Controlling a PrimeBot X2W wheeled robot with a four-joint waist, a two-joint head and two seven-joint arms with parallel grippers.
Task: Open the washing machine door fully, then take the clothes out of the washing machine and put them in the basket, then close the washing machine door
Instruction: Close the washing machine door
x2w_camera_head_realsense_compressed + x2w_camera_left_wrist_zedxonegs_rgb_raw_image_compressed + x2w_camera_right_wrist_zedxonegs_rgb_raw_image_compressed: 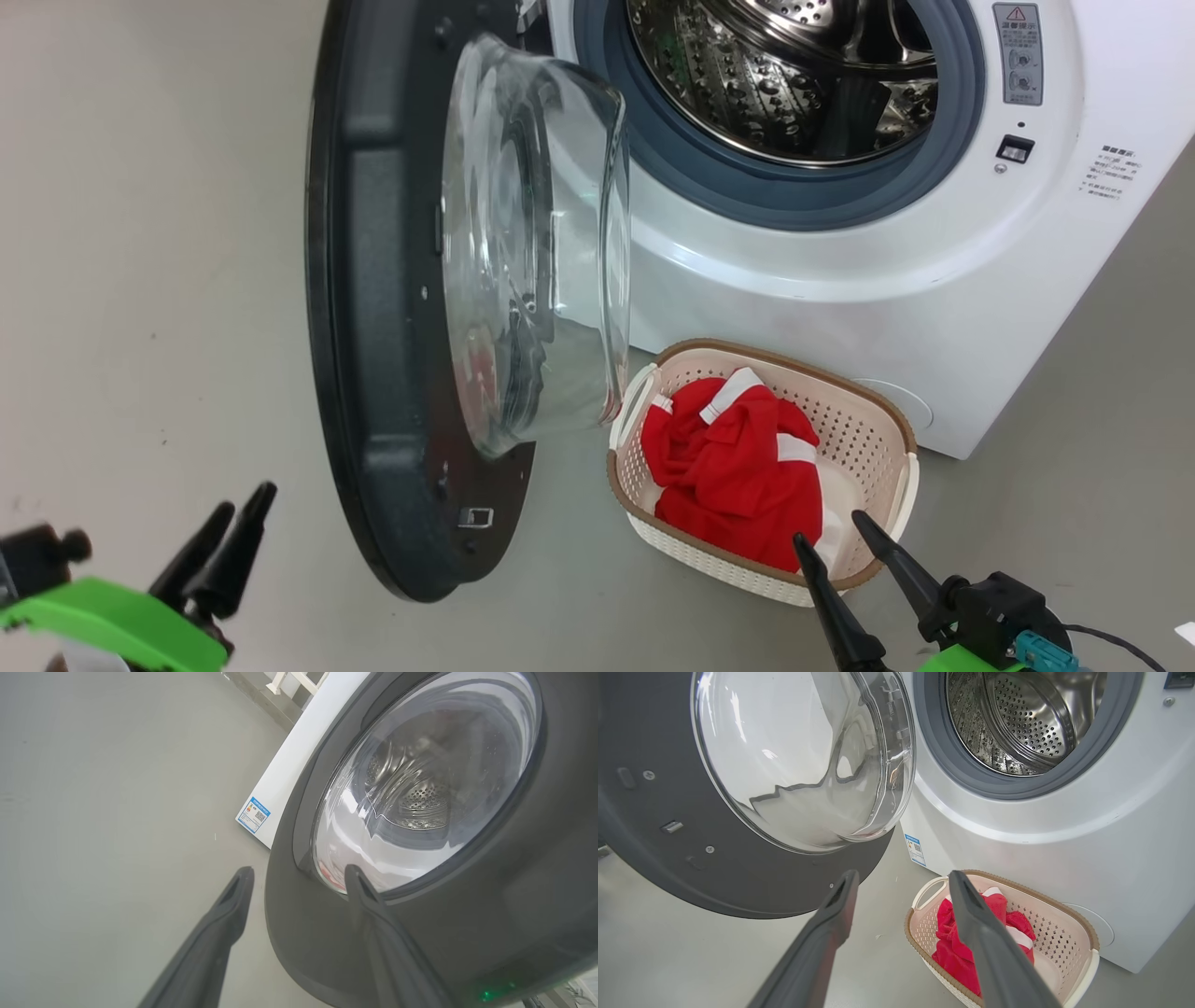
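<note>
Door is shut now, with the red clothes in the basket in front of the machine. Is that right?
Not quite. The door is open, swung out to the left of the machine; the head view shows the drum opening uncovered. The rest holds: the red clothes lie in the basket in front of the machine.

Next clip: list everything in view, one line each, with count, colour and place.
washing machine: one, white, on the floor
washing machine door: one, black rim, clear glass, swung open leftward
drum: one, steel, inside the machine
basket: one, cream, brown rim, floor before the machine
clothes: red and white heap, in the basket
label: one, blue, machine's lower corner
floor: grey
left gripper: one, dark fingers, open, by the door
right gripper: one, dark fingers, open, near the basket
</note>
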